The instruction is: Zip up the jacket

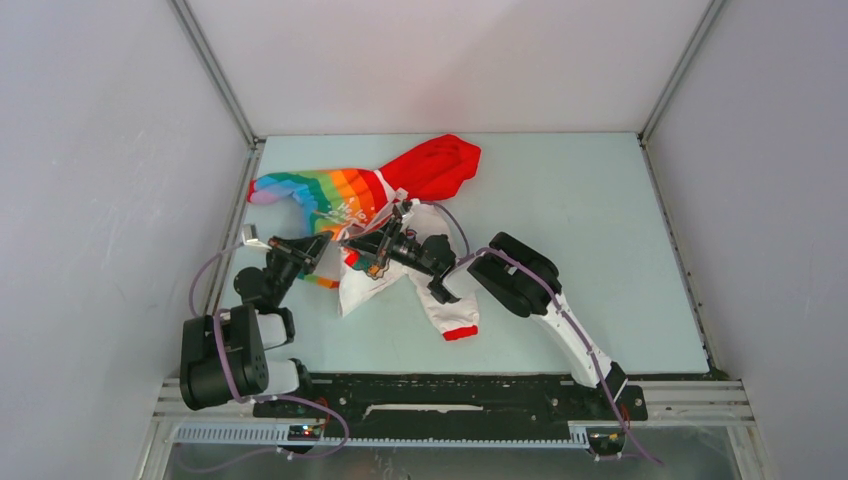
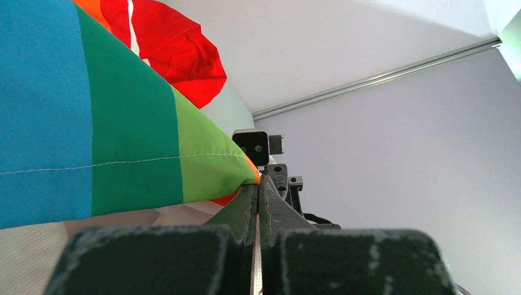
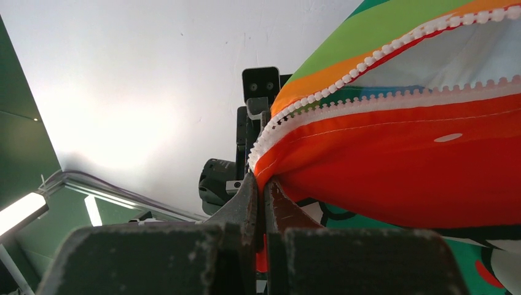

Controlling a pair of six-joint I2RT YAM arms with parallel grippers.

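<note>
The left claw (image 1: 318, 248) and right claw (image 1: 352, 243), side by side, both clench the jacket (image 1: 350, 205) hem; the open zip (image 3: 368, 64) runs from them toward the hood (image 1: 435, 165)

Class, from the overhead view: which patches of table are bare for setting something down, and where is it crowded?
Bare: the right half of the table, from the right arm to the right wall; also the near strip between the red cuff and the base rail. Crowded: left-centre, where the left arm and jacket lie.
</note>
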